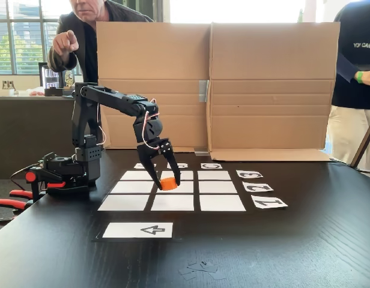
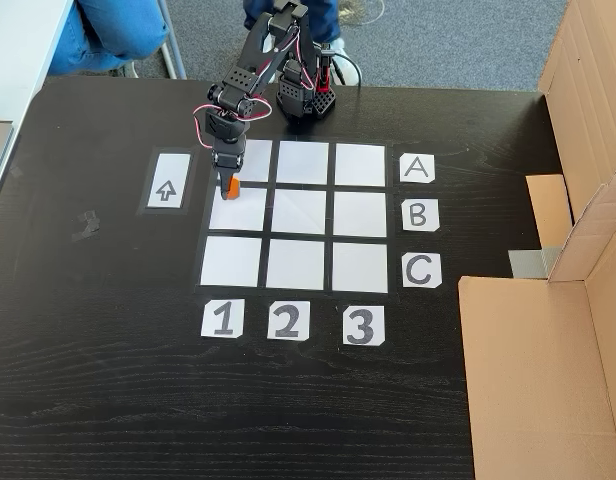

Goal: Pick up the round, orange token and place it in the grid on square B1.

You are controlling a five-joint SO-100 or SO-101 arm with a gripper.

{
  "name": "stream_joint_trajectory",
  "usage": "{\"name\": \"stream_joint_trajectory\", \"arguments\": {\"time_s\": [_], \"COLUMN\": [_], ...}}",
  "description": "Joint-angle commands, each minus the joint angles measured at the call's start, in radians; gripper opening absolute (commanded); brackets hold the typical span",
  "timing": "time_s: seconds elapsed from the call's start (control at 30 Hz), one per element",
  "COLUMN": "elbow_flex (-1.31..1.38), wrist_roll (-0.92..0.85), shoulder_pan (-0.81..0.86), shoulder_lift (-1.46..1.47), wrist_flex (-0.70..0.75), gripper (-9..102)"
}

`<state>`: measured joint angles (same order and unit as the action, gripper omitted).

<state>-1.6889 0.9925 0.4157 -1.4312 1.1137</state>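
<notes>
The orange token (image 1: 169, 184) (image 2: 229, 187) sits between the black fingers of my gripper (image 1: 166, 186) (image 2: 229, 191), which points straight down and is shut on it. The grid (image 1: 218, 203) (image 2: 360, 265) of white paper squares lies on the black table. Seen from above in a fixed view, the token is at the upper edge of square B1 (image 2: 244, 215), near the border with A1. From the front in a fixed view, it hangs just behind and above square B1 (image 1: 173, 203). Whether it touches the paper I cannot tell.
A white strip with a black arrow (image 1: 138, 230) (image 2: 166, 190) lies beside the grid. A cardboard wall (image 1: 215, 90) (image 2: 548, 370) borders the table. A clamp with red handles (image 1: 29, 180) sits left of the base. People (image 1: 83, 30) stand behind.
</notes>
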Motion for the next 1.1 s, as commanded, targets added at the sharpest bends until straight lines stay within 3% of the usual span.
{"name": "stream_joint_trajectory", "arguments": {"time_s": [0.0, 0.8, 0.9, 1.0, 1.07], "elbow_flex": [0.041, 0.038, 0.028, 0.014, 0.014], "wrist_roll": [0.009, 0.020, 0.026, 0.051, 0.051], "shoulder_pan": [-0.014, -0.035, -0.031, -0.021, -0.018], "shoulder_lift": [0.017, 0.143, 0.144, 0.144, 0.144], "wrist_flex": [-0.025, -0.074, -0.066, -0.060, -0.060], "gripper": [0, 1, 23, 58, 67]}}
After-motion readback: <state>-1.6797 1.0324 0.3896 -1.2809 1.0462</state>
